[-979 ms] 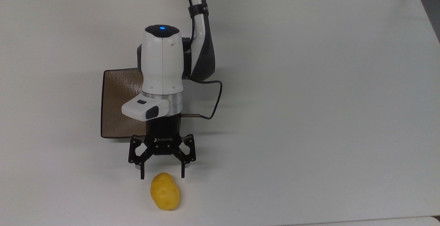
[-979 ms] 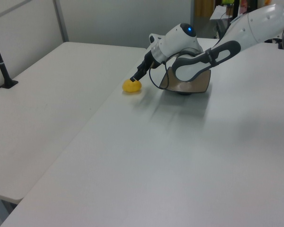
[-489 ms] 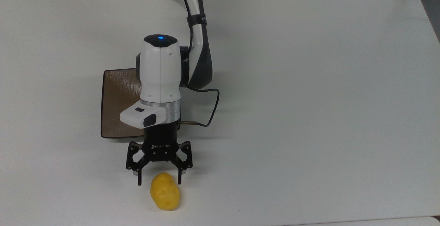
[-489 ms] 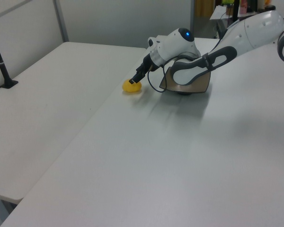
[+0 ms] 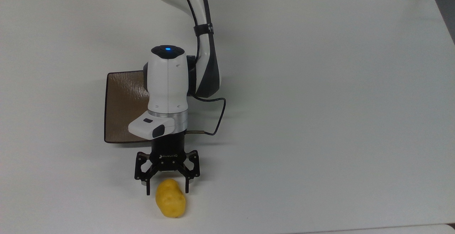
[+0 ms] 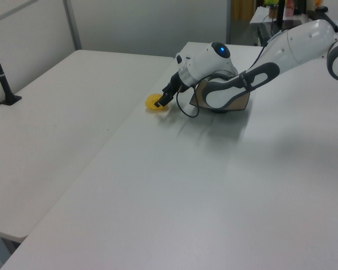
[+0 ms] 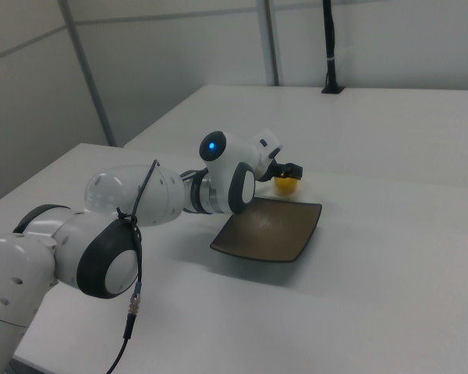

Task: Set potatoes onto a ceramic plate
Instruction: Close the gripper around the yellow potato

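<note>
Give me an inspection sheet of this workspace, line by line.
Surface: white table, bare apart from the job's things.
Job's things: potato lies on the table, off the plate; plate bare where visible.
Clutter: nothing seen.
Tool: tool open, fingers either side of the potato's near end, not closed on it.
Cables: black cable loops from the wrist.
Surroundings: black post on the neighbouring table.

We see the potato [image 5: 170, 202] lying on the table [image 5: 320, 102] near the top view's bottom edge. The tool [image 5: 167, 190] sits just above it there, its open fingers [image 5: 148, 188] straddling the potato's upper end. The plate [image 5: 122, 109] lies further up, partly under the arm [image 5: 167, 84].
</note>
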Available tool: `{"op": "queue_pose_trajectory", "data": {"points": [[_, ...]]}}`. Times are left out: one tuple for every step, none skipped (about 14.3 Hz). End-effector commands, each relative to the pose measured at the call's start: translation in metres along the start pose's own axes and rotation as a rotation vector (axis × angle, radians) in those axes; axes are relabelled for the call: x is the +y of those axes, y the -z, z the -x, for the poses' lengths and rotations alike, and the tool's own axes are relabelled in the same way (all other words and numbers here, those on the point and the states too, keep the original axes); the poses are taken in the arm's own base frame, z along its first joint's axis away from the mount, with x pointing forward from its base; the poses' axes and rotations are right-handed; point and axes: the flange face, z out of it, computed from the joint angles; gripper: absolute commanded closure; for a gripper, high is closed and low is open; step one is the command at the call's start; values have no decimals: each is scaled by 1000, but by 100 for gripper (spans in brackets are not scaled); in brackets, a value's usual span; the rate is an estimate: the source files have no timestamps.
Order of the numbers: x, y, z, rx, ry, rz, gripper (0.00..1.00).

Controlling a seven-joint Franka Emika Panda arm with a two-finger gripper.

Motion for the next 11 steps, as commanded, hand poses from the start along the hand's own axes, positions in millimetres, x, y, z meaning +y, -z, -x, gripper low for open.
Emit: {"op": "queue_pose_trajectory", "data": {"points": [[0,-2,-2,25,76,9,24],[1,-2,-2,25,74,9,39],[0,-2,-2,25,74,7,53],[0,-2,-1,24,74,7,57],[0,-1,-2,24,72,6,57],[0,2,-5,26,67,4,57],[3,11,-14,32,58,7,57],[5,21,-20,27,51,6,57],[5,31,-23,20,54,4,57],[7,39,-26,15,53,4,57],[8,49,-31,6,50,4,57]]}}
